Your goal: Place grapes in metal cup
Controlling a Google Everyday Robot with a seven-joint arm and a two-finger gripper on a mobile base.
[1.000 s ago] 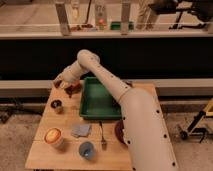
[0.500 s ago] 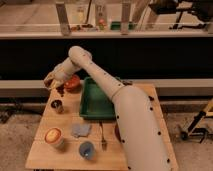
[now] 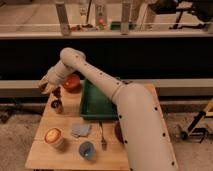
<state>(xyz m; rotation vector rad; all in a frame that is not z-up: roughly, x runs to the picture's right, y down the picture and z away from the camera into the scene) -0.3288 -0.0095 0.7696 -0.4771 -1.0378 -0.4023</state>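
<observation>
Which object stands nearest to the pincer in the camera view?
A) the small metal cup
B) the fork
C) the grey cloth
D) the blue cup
A: the pincer hangs over the table's far corner on the picture's left, beside the orange bowl. The grapes are right by it, and the metal cup stands just under them in the picture.

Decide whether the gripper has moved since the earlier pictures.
Yes. The gripper has shifted left, away from the bowl; it is above-left of the metal cup.
</observation>
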